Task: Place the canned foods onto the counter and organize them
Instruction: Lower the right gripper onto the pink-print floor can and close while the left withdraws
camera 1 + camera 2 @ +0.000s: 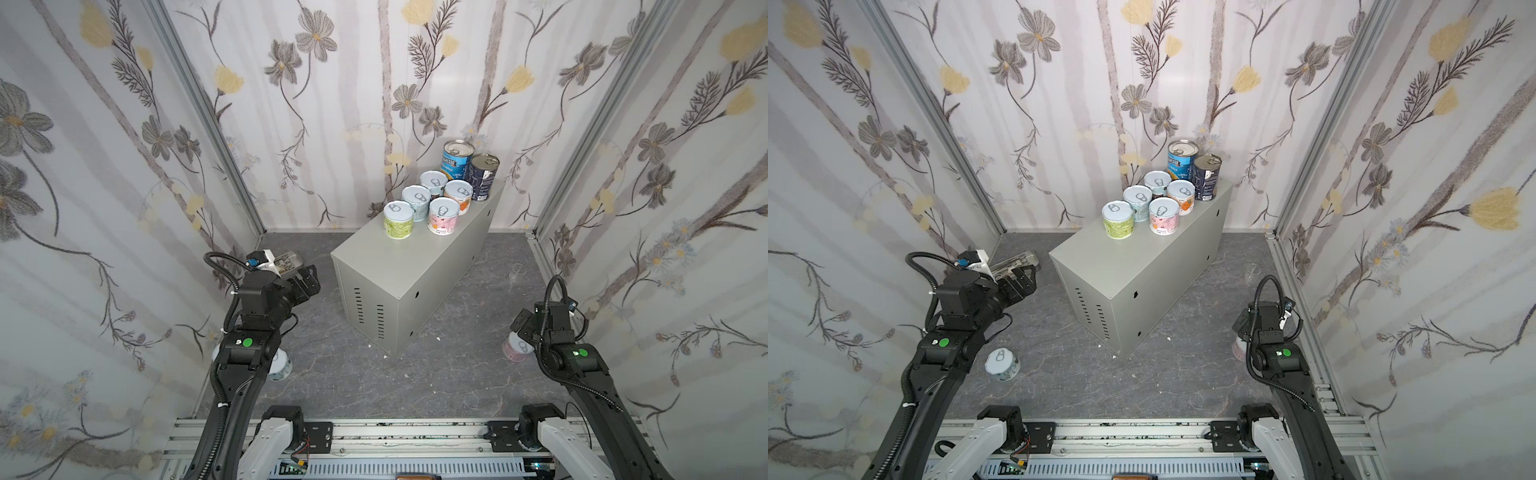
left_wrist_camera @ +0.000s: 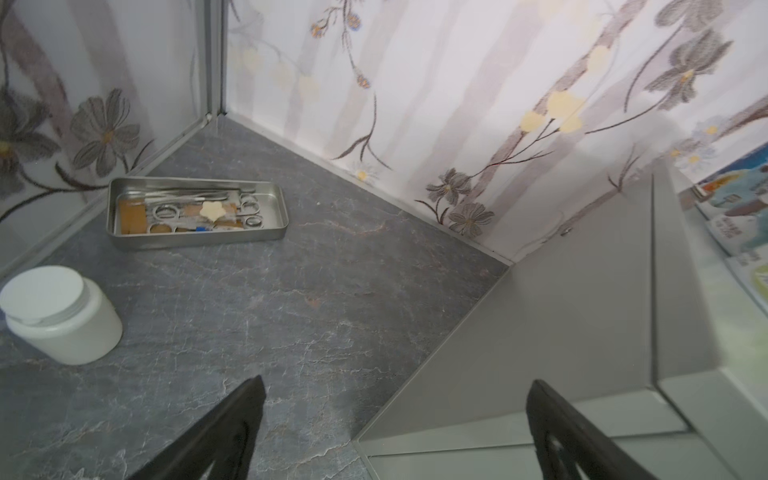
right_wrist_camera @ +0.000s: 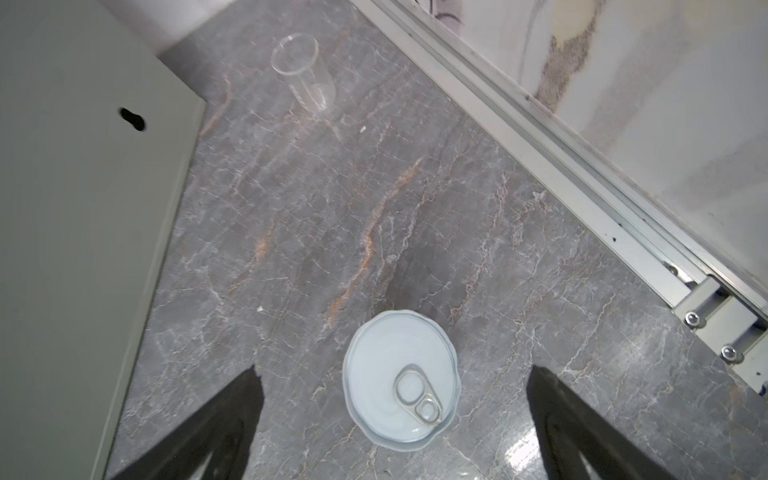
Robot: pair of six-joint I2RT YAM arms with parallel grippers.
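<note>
At the far left a squat white plastic jar (image 2: 62, 320) with a flat round lid stands on the grey, marble-veined surface (image 2: 291, 311). Just past it a shallow rectangular metal tray (image 2: 195, 237) with rounded corners holds steel scissors (image 2: 166, 212) and a pale star-shaped piece (image 2: 212, 211).

The left gripper (image 2: 397, 384) hangs with its black fingers spread wide and nothing between them, beside the near corner of the grey metal box (image 1: 436, 270). A short can with a pale label (image 1: 1002, 364) and a pull-tab lid stands on the surface by the left arm.

The box is smooth, matt sheet metal, long and square-edged, with vent slots (image 1: 370, 309) on its near end. Seven cans stand upright on the far part of its top:
- Five short ones are packed close, among them a green can (image 1: 399, 220) and a pink can (image 1: 443, 216).
- Behind these are a taller blue tin (image 1: 456, 160) and a dark navy tin (image 1: 483, 176).

Right of the box a small clear glass (image 3: 303, 72) stands on the surface. Nearer, the right gripper (image 3: 395, 370) is spread wide above a short pink-dotted can (image 1: 515, 349) on the surface. In the right wrist view its fingers lie on either side of the can's pale lid, apart from it.
</note>
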